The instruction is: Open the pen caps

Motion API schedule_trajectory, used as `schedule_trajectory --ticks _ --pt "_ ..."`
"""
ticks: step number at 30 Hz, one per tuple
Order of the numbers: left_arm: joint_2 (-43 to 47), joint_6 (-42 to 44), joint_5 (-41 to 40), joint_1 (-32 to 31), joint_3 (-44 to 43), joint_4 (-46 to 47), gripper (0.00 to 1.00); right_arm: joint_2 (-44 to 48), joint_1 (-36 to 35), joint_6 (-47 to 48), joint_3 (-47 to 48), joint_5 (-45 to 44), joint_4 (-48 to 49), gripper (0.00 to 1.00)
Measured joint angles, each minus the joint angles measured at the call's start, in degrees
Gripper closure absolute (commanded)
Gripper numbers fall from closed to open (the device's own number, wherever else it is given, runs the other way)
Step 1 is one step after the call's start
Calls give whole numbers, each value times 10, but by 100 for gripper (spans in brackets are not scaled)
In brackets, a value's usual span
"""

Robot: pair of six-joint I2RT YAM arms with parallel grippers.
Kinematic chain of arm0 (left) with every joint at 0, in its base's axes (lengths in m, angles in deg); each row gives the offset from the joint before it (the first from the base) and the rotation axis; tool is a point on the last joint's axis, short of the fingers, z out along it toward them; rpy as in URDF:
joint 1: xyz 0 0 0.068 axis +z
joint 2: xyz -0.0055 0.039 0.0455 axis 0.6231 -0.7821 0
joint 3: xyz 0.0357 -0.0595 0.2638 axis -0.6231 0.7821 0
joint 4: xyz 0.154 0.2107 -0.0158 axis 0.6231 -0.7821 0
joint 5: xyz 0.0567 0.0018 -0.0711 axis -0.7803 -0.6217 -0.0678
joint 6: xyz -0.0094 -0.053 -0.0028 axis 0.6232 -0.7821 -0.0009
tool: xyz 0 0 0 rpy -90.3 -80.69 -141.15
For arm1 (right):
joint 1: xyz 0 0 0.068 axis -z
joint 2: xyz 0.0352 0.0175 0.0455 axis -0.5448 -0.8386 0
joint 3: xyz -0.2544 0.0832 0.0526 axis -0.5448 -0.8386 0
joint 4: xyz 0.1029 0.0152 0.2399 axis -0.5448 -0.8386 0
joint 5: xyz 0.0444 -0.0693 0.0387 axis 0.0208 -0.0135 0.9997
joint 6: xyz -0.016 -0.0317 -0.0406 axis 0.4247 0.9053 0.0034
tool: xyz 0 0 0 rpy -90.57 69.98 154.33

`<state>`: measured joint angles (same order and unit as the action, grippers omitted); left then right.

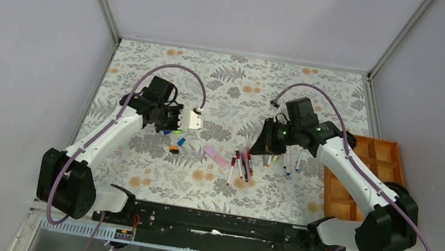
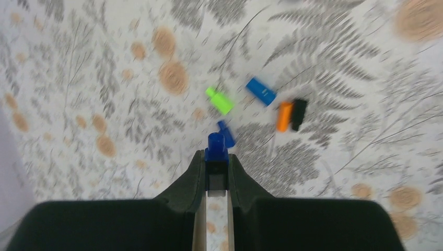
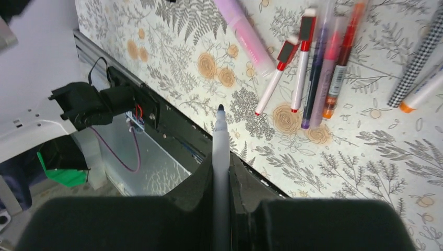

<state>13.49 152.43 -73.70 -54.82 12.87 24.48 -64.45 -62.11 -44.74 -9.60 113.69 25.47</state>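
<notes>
Though apart from tray (image 1: 383,153), right claw (image 3: 221,158) tight on pen (image 3: 220,133), left claw (image 2: 216,158) tight on blue cap (image 2: 216,144).

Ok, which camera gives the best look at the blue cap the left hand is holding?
The left wrist view: the blue cap sits close up, pinched in the left hand. From the top external view it is too small to make out, and the right wrist view misses it.

Left fingers (image 2: 190,180) and right fingers (image 3: 201,180) — both clamped narrow.
</notes>
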Motion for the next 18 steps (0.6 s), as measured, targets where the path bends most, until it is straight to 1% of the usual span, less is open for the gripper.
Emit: schedule_trajectory --ticks 3,5,8,10,12,14,18 --pt "1 -20 31 -30 -1 -10 100 11 10 0 0 -14 2 100" --pt "8 -31 36 -60 2 -10 100 12 11 1 1 -25 -2 100" --pt "22 -44 43 -84 11 -6 100 15 16 2 1 -65 -11 100" --pt "19 -57 43 -85 14 -1 100 23 21 2 0 -133 -13 100" --pt "-5 -76 40 -85 14 14 100 32 27 2 -7 -208 -10 100" --pt "-56 -99 26 -85 11 31 100 37 32 -1 -26 -281 1 100" --pt "-160 -135 -10 -85 11 65 100 30 44 -9 -77 -387 15 100"
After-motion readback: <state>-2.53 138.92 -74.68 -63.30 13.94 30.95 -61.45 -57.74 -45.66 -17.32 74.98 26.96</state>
